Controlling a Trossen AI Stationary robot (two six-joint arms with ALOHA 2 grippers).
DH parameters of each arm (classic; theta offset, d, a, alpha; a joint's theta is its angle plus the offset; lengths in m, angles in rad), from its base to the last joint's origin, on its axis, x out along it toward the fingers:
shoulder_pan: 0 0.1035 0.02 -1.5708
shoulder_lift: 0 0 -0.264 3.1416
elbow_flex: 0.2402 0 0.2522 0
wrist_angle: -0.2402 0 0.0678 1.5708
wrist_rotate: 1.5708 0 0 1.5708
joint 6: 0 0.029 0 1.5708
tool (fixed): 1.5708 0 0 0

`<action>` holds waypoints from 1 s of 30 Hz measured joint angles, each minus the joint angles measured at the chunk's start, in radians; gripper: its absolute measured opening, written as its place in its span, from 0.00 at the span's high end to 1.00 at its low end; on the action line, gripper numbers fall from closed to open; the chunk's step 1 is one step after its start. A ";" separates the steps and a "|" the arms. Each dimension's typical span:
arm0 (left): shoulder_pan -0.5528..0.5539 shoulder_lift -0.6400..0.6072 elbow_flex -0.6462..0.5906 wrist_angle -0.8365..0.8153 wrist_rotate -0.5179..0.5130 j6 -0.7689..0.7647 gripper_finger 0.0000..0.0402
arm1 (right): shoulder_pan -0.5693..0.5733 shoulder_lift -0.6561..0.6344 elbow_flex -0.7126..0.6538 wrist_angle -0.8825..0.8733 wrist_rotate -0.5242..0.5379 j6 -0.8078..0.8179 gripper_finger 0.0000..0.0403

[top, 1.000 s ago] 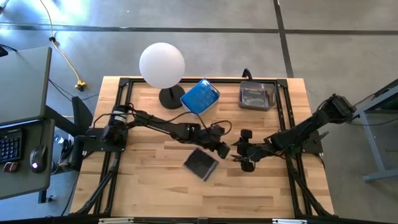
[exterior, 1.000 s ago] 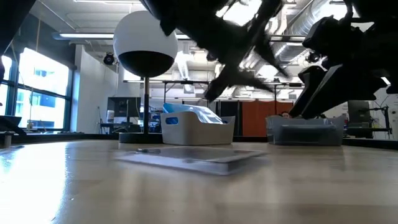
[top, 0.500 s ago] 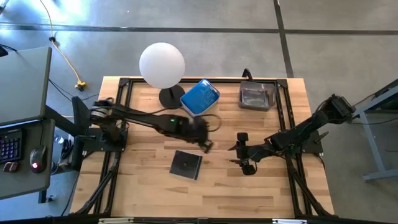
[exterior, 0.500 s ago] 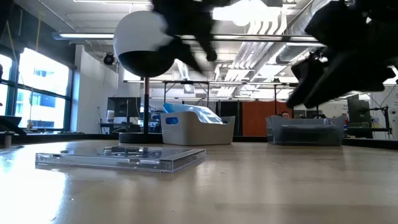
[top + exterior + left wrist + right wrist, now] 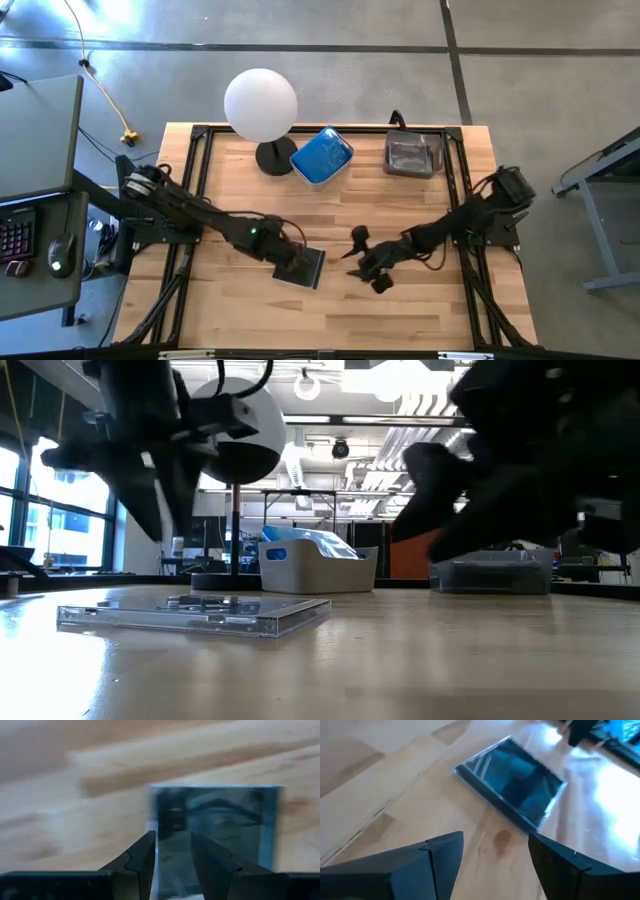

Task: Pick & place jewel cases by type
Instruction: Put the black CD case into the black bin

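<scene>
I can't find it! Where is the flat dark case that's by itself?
In the high view the dark jewel case lies flat on the wooden table, near the middle, under the left gripper, with the right gripper just beside it.

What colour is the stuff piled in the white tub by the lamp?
Blue: the jewel cases in the white tub are translucent blue, clearest in the high view.

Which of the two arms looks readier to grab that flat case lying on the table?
Probably the left. The left gripper hangs right over the case, fingers slightly apart at its edge. The right gripper is open, facing the case from farther off.
</scene>
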 joint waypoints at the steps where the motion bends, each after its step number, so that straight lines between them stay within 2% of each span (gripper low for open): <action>1: -0.001 -0.007 -0.033 0.070 0.004 -0.011 0.69 | -0.006 0.028 0.041 -0.019 -0.021 -0.007 0.45; 3: -0.007 -0.035 -0.106 0.132 0.013 -0.024 0.69 | -0.017 0.067 0.105 -0.089 -0.042 -0.027 0.45; 5: -0.005 -0.063 -0.176 0.264 0.012 -0.024 0.69 | -0.029 0.106 0.170 -0.163 -0.034 -0.031 0.45; 8: -0.005 -0.105 -0.277 0.353 0.004 -0.038 0.69 | -0.046 0.139 0.233 -0.247 -0.011 -0.031 0.45; 11: -0.005 -0.136 -0.369 0.436 0.015 -0.072 0.69 | -0.064 0.157 0.261 -0.253 0.001 -0.054 0.45; 18: -0.005 -0.117 -0.535 0.852 0.027 -0.075 0.69 | -0.091 0.189 0.273 -0.222 -0.021 -0.135 0.45; 22: -0.005 -0.099 -0.579 0.972 0.025 -0.083 0.69 | -0.096 0.215 0.274 -0.187 -0.049 -0.178 0.45; 24: -0.005 -0.080 -0.582 1.019 0.028 -0.082 0.69 | -0.099 0.214 0.275 -0.212 -0.029 -0.201 0.45; 30: -0.004 -0.075 -0.581 1.044 0.042 -0.083 0.69 | -0.070 0.151 0.271 -0.338 0.124 -0.271 0.45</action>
